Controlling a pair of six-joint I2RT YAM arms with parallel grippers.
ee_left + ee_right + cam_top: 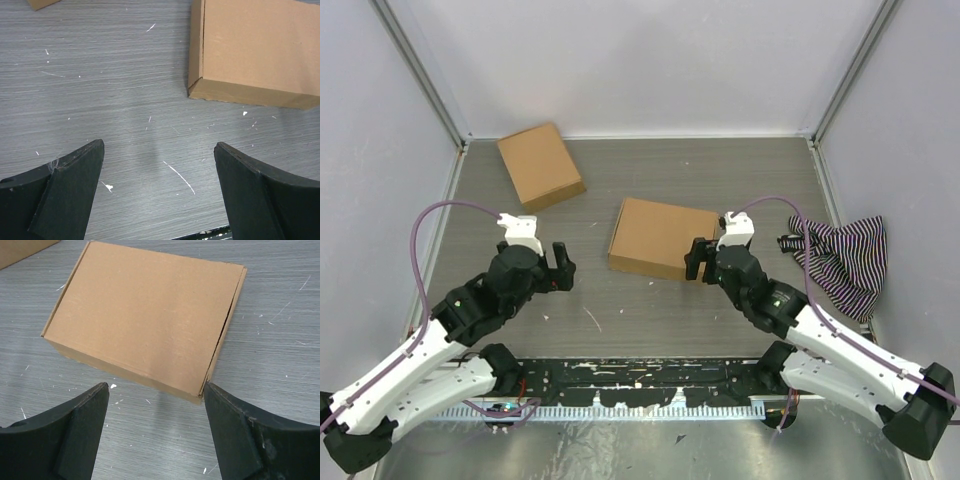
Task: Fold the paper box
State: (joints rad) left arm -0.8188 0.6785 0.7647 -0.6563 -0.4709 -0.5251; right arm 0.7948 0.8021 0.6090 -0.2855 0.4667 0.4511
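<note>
The left gripper (562, 266) and right gripper (698, 258) both stand spread wide, holding nothing, probably because the paper box (660, 238) already looks closed. It lies mid-way across the table (620, 310), just beyond the right gripper's 2 fingers, lid up, its long axis running left-right, slightly skewed.

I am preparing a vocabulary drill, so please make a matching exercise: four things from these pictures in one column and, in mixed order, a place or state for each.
1. paper box
2. smaller box
3. striped cloth
4. left claw

A. crumpled at the table's right side
B. open above bare table
C. far left, near the back wall
D. closed, mid-table, just ahead of the right claw

Pairs: 1-D, 2-C, 3-A, 4-B
</note>
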